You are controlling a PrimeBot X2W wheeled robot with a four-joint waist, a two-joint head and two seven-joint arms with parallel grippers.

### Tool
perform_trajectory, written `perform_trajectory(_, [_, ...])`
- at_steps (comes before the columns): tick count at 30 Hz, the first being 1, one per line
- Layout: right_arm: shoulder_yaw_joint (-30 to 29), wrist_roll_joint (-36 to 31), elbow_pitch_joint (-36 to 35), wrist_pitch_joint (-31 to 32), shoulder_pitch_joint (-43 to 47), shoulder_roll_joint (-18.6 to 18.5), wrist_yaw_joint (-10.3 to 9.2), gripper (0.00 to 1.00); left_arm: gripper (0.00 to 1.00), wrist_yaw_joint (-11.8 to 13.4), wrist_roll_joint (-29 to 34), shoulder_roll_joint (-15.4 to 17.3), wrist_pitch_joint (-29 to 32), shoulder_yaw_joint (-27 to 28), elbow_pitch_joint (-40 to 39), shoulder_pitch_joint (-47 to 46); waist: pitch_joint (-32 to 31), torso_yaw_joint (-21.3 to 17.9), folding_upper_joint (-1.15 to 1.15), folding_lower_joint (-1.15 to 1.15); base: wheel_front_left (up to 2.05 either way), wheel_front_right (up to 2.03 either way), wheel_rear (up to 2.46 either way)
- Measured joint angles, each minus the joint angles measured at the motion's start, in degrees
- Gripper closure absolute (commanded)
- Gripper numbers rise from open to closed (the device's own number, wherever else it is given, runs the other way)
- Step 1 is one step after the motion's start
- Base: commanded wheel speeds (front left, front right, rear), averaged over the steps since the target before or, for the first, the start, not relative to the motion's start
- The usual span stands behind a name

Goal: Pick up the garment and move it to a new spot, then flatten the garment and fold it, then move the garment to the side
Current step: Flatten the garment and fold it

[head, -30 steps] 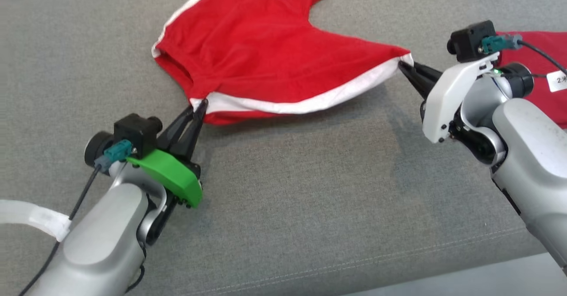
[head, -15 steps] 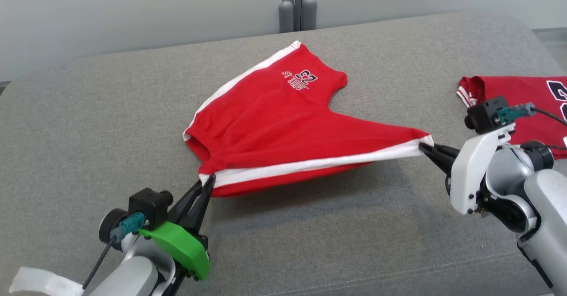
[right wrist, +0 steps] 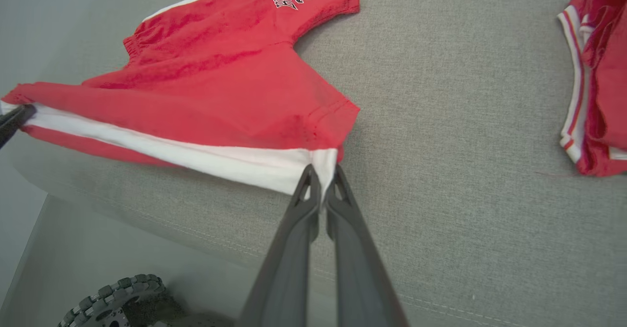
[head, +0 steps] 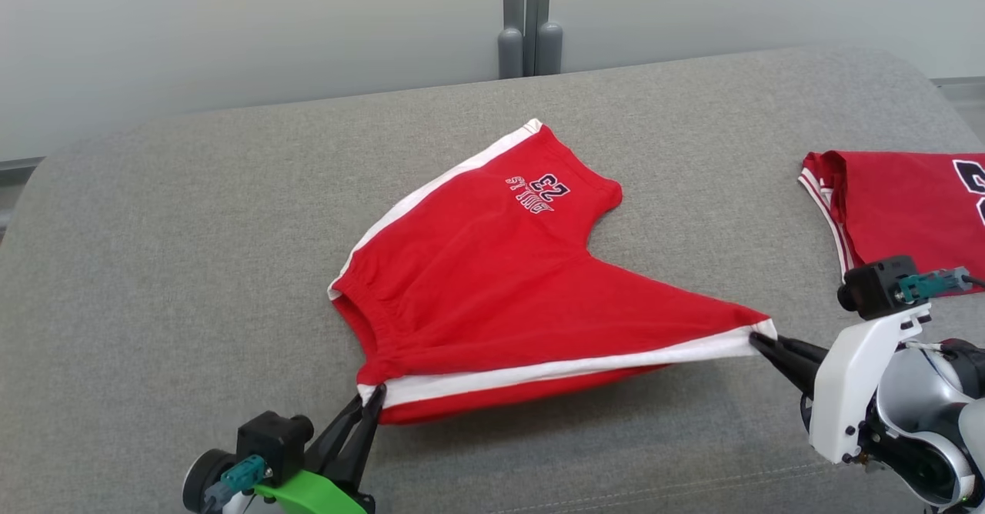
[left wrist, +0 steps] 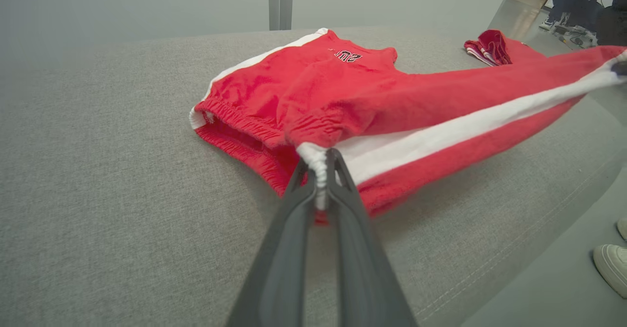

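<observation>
Steadily, both arms had drawn the red shorts [head: 492, 283] nearer across the grey cushion [head: 192, 268], away from the second red garment [head: 893, 198] at far right. The left gripper [head: 372, 400] stayed clamped on the waistband corner and the right gripper [head: 759, 339] on the leg hem. The striped side was taut and lifted between them, and flattening looked underway.

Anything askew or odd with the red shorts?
Yes: the red shorts sit lopsided, one striped edge lifted taut between the left gripper and right gripper, the rest lying on the grey cushion.
</observation>
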Motion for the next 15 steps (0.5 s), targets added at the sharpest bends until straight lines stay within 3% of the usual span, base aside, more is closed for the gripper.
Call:
perform_trajectory(5, [-0.57, -2.78, -1.67, 0.4, -2.66, 2.1, 0.0, 1.0, 1.0, 0.47, 0.22, 0.01, 0.71, -0.25, -1.66, -0.24, 1.12, 0.21, 0.0, 0.0, 0.0, 0.0, 0.0])
perform_trajectory(9, [1.11, -4.08, 1.11, 0.04, -8.96, 3.05, -0.01, 1.0, 1.0, -0.31, 1.74, -0.96, 1.87, -0.63, -1.13, -5.39, 2.78, 0.65, 0.0, 0.0, 0.0, 0.0, 0.0])
perform_trajectory(15, [5.98, -7.87, 8.8, -1.38, -20.41, 0.65, -0.01, 1.0, 1.0, -1.45, 2.32, -3.69, 2.53, 0.08, 2.14, -12.65, 5.93, 2.19, 0.0, 0.0, 0.0, 0.0, 0.0])
